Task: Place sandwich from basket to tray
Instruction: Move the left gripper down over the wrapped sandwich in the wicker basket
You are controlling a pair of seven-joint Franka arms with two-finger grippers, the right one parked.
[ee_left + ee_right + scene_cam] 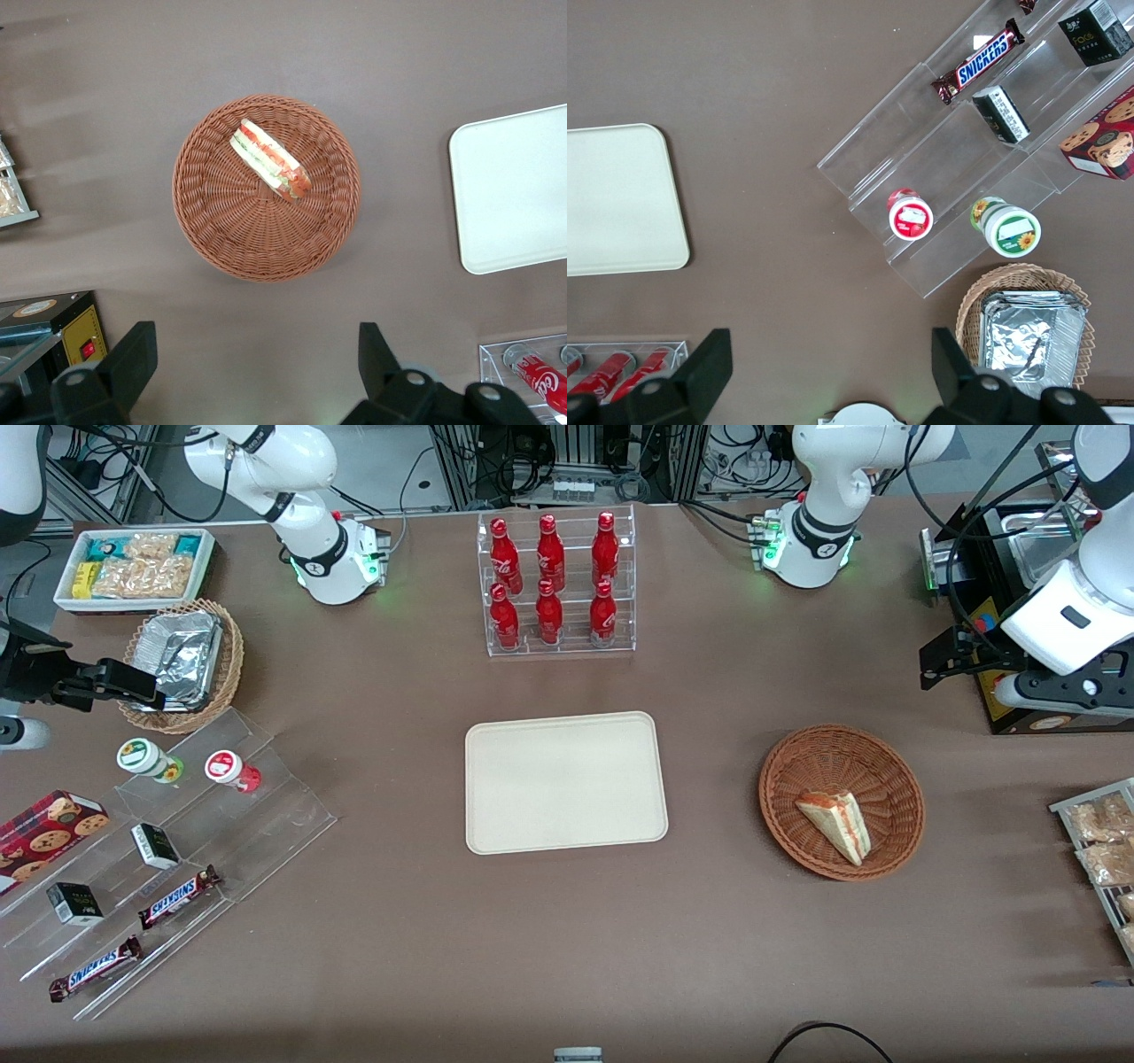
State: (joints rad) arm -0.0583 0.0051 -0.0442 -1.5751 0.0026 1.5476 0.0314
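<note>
Sandwich lies on its side in the round woven basket — a soft triangular wedge of pale bread with red and green filling, resting on ridged wicker. The gripper hangs high above the worktop, nearer to the front camera than the basket, its fingers spread wide and holding nothing. A hard squeeze would likely crush the bread or slide its layers apart; a shallow grip may drop it short of the smooth, low-rimmed tray — well apart from the basket.
</note>
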